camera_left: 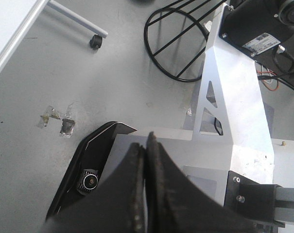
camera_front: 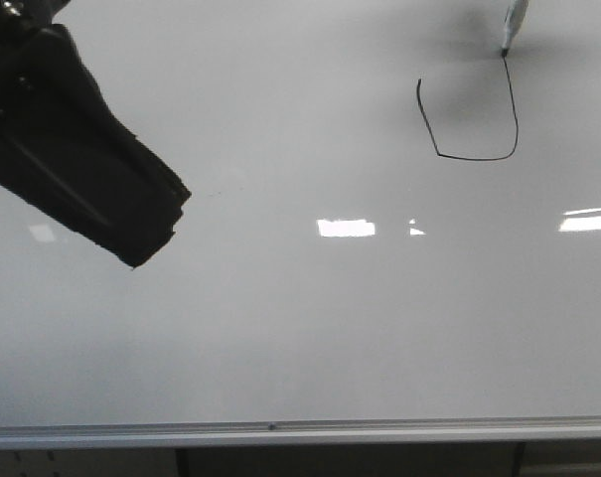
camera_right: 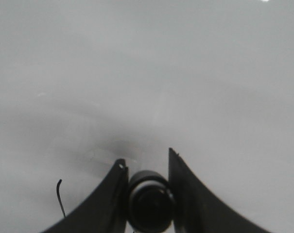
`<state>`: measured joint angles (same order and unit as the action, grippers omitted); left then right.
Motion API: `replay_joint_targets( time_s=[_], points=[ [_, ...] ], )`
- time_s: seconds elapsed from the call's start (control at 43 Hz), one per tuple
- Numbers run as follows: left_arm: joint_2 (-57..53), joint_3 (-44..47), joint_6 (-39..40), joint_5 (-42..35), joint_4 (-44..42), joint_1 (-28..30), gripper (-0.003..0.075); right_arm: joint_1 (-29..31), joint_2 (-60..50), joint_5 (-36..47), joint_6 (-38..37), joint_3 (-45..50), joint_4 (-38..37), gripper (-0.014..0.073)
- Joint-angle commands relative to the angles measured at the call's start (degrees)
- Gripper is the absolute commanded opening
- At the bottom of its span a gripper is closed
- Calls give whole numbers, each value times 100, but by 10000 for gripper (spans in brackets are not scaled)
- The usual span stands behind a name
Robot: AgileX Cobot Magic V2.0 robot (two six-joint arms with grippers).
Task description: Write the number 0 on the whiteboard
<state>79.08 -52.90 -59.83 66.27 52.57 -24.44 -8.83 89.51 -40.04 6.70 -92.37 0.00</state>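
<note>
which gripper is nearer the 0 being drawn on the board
Right. The right gripper holds the marker whose tip touches the number 0; the left gripper points at the floor, away from it.

This looks like a robotics lab or test room rather than a home. A large glossy whiteboard (camera_front: 280,328) with a silver metal edge strip (camera_front: 280,432) stands upright in front of the robot, and ceiling lights (camera_front: 346,228) mirror in it. The left wrist view shows a bare grey floor (camera_left: 64,82) with scraps of tape (camera_left: 49,115), a castor (camera_left: 95,41) under a white frame, a black wire stand (camera_left: 178,39), a white metal rig frame (camera_left: 234,97) and what may be a small camera (camera_left: 90,181) mounted low.
</note>
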Motion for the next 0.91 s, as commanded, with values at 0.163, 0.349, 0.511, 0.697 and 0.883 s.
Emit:
replay_joint_targets(
  time_s=[0.163,0.349,0.511,0.697,0.883],
  points=[
    [-187,-172,-5,62,349,-48,-20,-68,-59,434,23,-435,405,-58],
    [-187,-172,-5,62,349,-48,-20,-391,108,467,23,-443,434,-58],
    [-187,-172,-5,62,349,-48,-20,-573,229,509,23,-443,601,-58],
    [-187,-172,-5,62,349,-48,-20,-601,236,214,91,-473,1042,-60],
    [-187,-172,-5,62,349,-48,-20,-601,46,-1334,1241,-784,2351,-60]
  ],
)
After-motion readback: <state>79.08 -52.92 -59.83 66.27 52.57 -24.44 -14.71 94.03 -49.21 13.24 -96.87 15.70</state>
